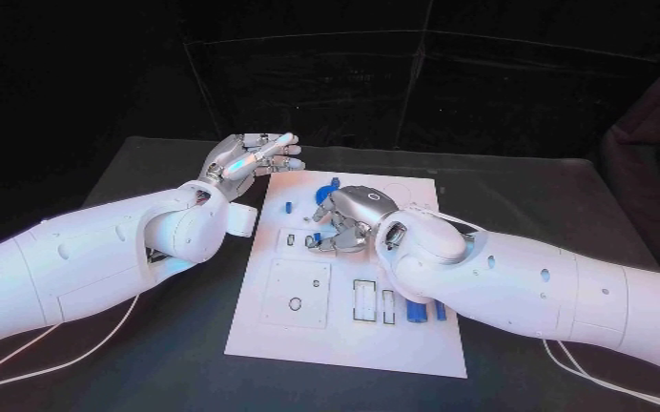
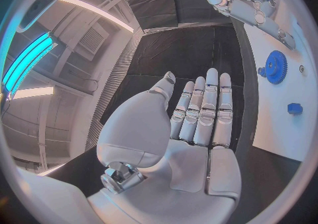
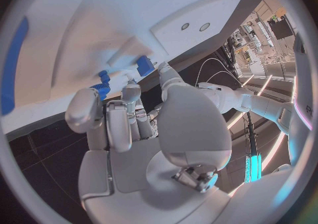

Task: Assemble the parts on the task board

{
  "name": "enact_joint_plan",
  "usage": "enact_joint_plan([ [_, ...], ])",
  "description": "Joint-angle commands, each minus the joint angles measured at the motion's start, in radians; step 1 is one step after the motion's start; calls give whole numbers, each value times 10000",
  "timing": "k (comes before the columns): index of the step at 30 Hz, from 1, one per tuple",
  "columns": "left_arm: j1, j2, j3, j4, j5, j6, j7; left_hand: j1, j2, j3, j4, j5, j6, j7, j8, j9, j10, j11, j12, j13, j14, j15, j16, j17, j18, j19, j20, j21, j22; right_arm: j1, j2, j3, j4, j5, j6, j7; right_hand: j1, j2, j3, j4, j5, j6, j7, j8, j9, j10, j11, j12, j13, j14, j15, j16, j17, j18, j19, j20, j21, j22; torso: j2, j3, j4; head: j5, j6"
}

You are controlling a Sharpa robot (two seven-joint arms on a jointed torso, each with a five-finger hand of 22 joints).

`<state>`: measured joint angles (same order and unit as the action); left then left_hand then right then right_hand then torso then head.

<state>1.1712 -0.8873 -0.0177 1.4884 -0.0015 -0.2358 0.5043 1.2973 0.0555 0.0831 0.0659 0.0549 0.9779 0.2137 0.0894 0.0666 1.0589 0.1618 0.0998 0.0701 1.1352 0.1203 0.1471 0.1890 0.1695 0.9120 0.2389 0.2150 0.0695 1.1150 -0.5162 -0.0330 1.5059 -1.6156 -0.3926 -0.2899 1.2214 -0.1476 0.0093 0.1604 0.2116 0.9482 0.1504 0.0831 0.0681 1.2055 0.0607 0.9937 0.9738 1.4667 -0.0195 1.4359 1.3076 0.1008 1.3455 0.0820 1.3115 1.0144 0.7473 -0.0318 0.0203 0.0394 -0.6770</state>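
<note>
Right hand [image 1: 347, 221] curls over task board [image 1: 344, 345] parts, grasp unclear; left hand [image 1: 252, 159] hovers empty, fingers straight

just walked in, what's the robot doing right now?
It is assembling small blue parts on the white task board. The right hand is down over the middle of the board, fingers at a small blue part; whether it grips it is unclear. The left hand hovers flat and empty beside the board's far left corner. A blue gear sits near the far edge, and blue bars lie near the front.
</note>
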Motion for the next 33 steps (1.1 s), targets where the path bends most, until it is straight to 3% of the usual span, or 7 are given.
enact_joint_plan([
  [1,15,-11,7,-7,-196,108,-161,-83,39,14,-56,-7,162,-74,-26,3,193,-75,-73,-3,829,-254,378,249,140,647,-248,312,131,11,-328,10,359,416,-1192,1383,244,64,-338,212,57,-77,14,0,2,-21,45,101,35,557,46,-57,382,26,4,69,-24,-19,-17,2,-12,53,29],
  [10,67,-260,11,12,-2625,430,-3123,-937,-127,-399,446,-22,1440,-886,457,278,2464,-1069,878,628,3643,-1289,2885,2235,182,3209,-1366,1792,766,585,-2254,36,1643,3835,-874,3183,503,368,-553,272,253,17,-8,118,28,59,21,320,184,511,39,-183,217,84,-171,71,-203,-337,-131,28,-46,120,9],
  [16,292,-263,12,63,-5290,1370,-5656,-1247,-335,-1017,760,4,1616,-1358,883,674,3030,-1379,2323,1982,3941,-1682,10675,9682,113,4400,-1839,3134,1526,1012,-3247,107,1855,5398,-713,3138,630,553,-636,240,527,37,-25,165,27,79,3,387,209,512,25,-189,228,98,-210,59,-249,-411,-300,104,-63,171,-47],
  [19,513,-178,12,89,-7057,2206,-6725,-1807,-369,-1612,1360,-90,1731,-1466,1629,1180,2997,-1585,3910,3266,4169,-1901,13171,12471,-231,5170,-2003,5849,4412,1178,-3649,166,1794,5898,-626,3071,652,594,-669,233,610,54,-34,185,29,94,-6,406,214,506,18,-214,193,101,-215,54,-259,-427,-389,148,-70,202,-100],
  [23,804,32,10,40,-9193,3267,-7517,-1649,-93,-2291,2026,-4,982,-1589,3064,2373,2066,-1694,7768,7020,4242,-2030,13907,13378,-637,5372,-2147,8924,8032,1318,-3961,200,1549,6288,-512,2940,652,599,-682,233,626,61,-37,192,31,106,-8,420,225,505,15,-220,186,104,-220,51,-267,-443,-496,215,-46,246,-156],
  [27,1008,430,-18,-238,-10265,3978,-7889,-1460,208,-2438,2082,4,474,-1600,3761,3022,1816,-1729,8520,7768,4285,-2012,14039,13555,-757,5554,-2174,9898,9303,1376,-4045,211,1317,6413,-385,2811,652,603,-689,233,634,66,-39,196,31,102,-10,413,215,497,14,-243,151,112,-238,51,-288,-487,-579,257,-29,222,-226],
  [33,1281,1046,-424,-675,-10896,4503,-8123,-1436,420,-2624,2052,-18,128,-1660,4533,3750,2089,-1827,9519,8789,4348,-2093,14213,13787,-865,5674,-2205,10467,10102,1402,-4050,215,1150,6351,-253,2707,650,620,-710,238,650,78,-44,208,33,63,-14,351,142,463,10,-342,4,141,-303,47,-367,-646,-605,267,-13,236,-272],
])
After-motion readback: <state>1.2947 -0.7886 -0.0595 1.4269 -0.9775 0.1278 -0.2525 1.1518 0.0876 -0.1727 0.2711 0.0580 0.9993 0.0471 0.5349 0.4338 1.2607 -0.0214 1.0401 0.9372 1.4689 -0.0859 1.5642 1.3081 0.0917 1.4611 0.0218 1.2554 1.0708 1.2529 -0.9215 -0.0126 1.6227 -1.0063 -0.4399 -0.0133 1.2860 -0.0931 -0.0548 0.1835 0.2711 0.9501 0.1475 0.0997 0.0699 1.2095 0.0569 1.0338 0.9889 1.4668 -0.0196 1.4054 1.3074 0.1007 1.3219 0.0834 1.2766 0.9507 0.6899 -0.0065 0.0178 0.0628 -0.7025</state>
